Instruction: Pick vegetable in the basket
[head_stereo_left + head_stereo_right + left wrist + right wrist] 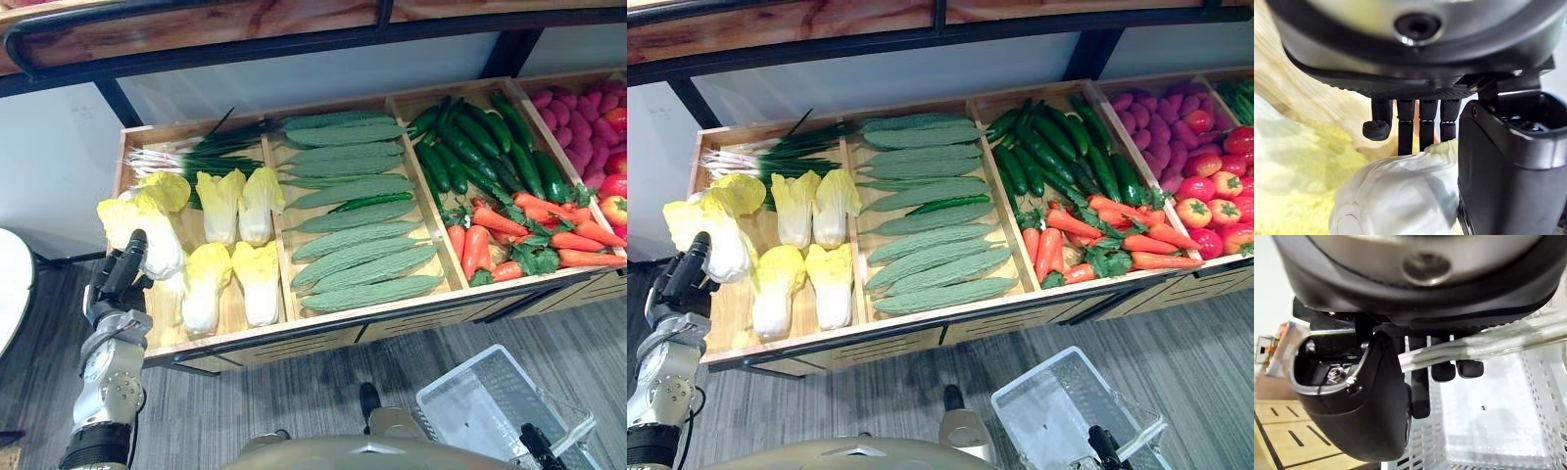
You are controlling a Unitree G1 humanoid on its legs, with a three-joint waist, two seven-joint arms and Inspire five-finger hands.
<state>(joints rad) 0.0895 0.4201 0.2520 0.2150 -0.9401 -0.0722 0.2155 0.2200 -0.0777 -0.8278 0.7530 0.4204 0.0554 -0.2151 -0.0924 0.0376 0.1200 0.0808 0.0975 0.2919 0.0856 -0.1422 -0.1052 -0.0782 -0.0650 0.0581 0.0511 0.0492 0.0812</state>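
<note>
Left hand (120,277), fingers closed, grips the far-left cabbage (163,253) in the wooden crate (323,328). Right hand (1352,396) is clamped on the basket (475,390) handle (1474,345).

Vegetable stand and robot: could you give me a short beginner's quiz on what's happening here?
1. True or false: the clear basket is empty.
2. Which vegetable is nearest the left hand? A carrot, B cabbage, C tomato.
3. Fill in: the right hand holds the basket by its ____.
Key: 1 true; 2 B; 3 handle.
</note>
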